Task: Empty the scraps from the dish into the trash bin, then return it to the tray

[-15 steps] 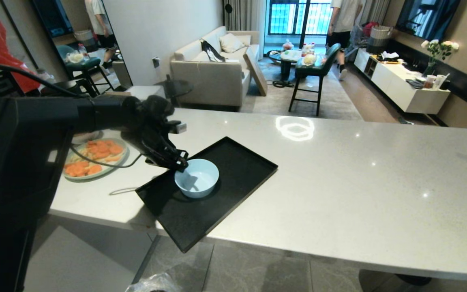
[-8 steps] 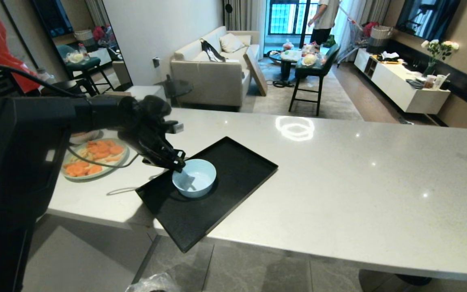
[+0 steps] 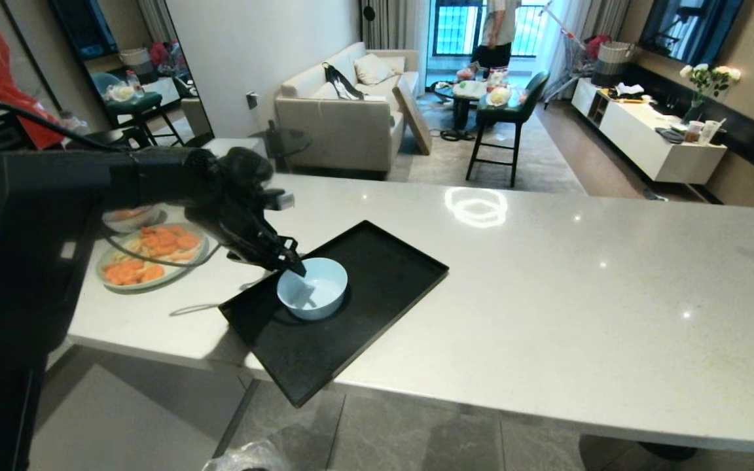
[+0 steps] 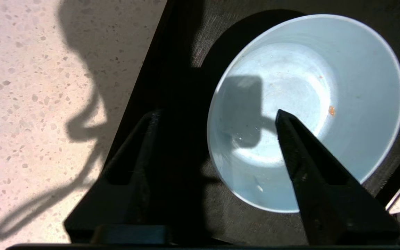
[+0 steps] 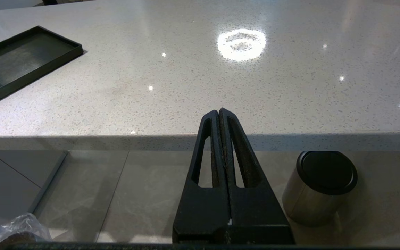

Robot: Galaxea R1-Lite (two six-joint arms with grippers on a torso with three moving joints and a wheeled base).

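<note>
The dish (image 3: 312,288), a small pale-blue bowl, stands upright on the black tray (image 3: 383,261), near the tray's left end. My left gripper (image 3: 292,265) is open astride the dish's far-left rim. In the left wrist view, one finger (image 4: 300,166) is inside the dish (image 4: 307,69) and the other is outside, over the tray (image 4: 255,229). Neither finger presses the rim. The scraps are out of view; only an orange fleck (image 4: 331,110) is in the dish. My right gripper (image 5: 219,110) is shut and parked above the counter's edge. The trash bin's plastic liner (image 3: 246,458) shows on the floor.
A green plate of carrot slices (image 3: 151,255) and a white bowl (image 3: 129,219) sit left of the tray. The tray's near corner overhangs the counter edge. A black-topped steel cylinder (image 5: 319,187) stands on the floor. A person stands far back by the window.
My left gripper has gone from shut on the dish's rim to open, letting the dish go onto the tray. The person at the back has walked leftwards.
</note>
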